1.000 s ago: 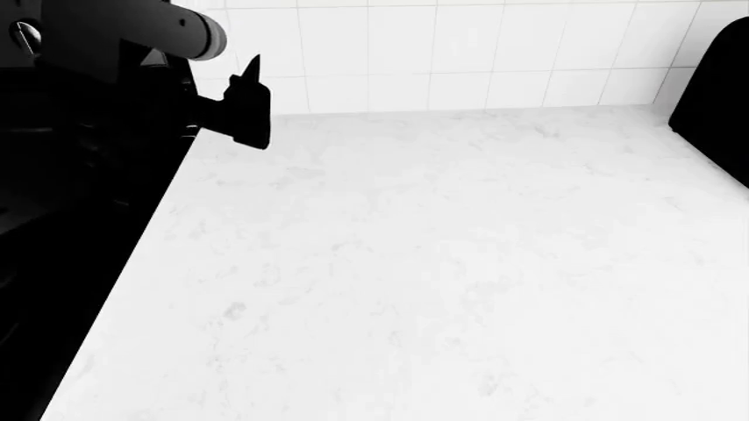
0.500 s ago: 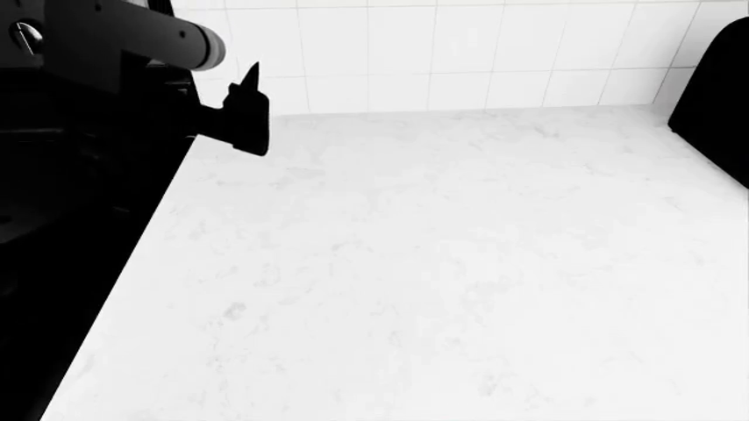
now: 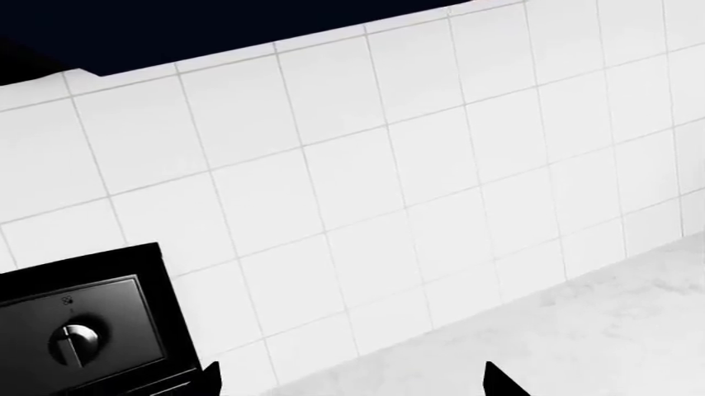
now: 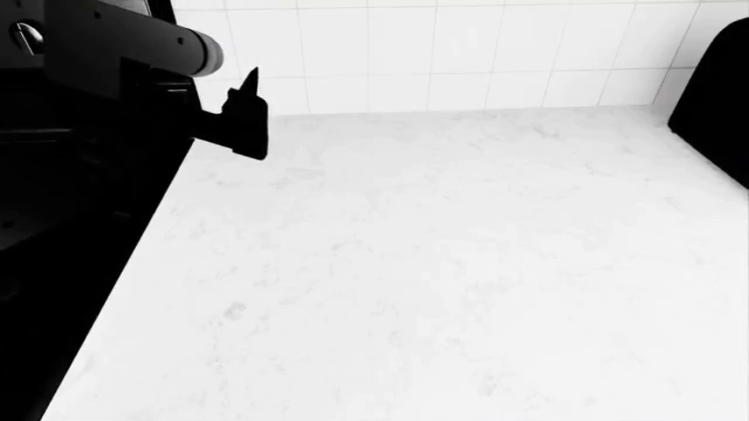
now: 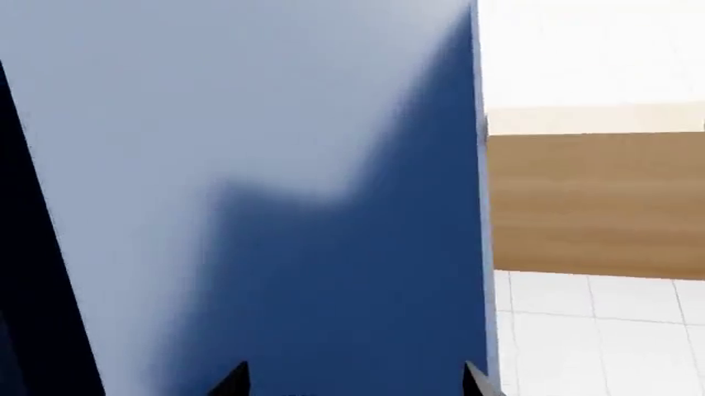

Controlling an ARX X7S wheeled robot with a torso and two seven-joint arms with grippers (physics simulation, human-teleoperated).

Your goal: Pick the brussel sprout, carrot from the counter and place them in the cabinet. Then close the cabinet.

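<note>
My left gripper (image 4: 244, 118) hung above the far-left corner of the counter (image 4: 445, 263), out at the end of a black forearm (image 4: 129, 44) that came in from the upper left of the head view. It showed there only as a black silhouette with one finger pointing up toward the tiled wall (image 4: 468, 53). In the left wrist view just the two fingertips (image 3: 498, 381) poked into the frame, well apart with nothing between them, so I read the jaws as spread and empty. That camera faced the wall, with a strip of counter beside it and a black appliance panel with a round knob (image 3: 75, 342) to one side.

My right gripper (image 5: 350, 381) showed only in its own wrist view, again as two dark fingertips (image 5: 234, 381) set wide apart, gripping nothing. They pointed at a flat blue panel (image 5: 253, 190) that filled most of that frame, with a shadow across it; past its edge I saw a wooden surface (image 5: 595, 202) and white tiles. I could not tell whether that panel was the cabinet door.

The counter was broad, white and faintly grey-veined. Neither sprout nor carrot appeared in any view, so I could not say where they were. A black shape (image 4: 716, 96) cut into the far-right corner
</note>
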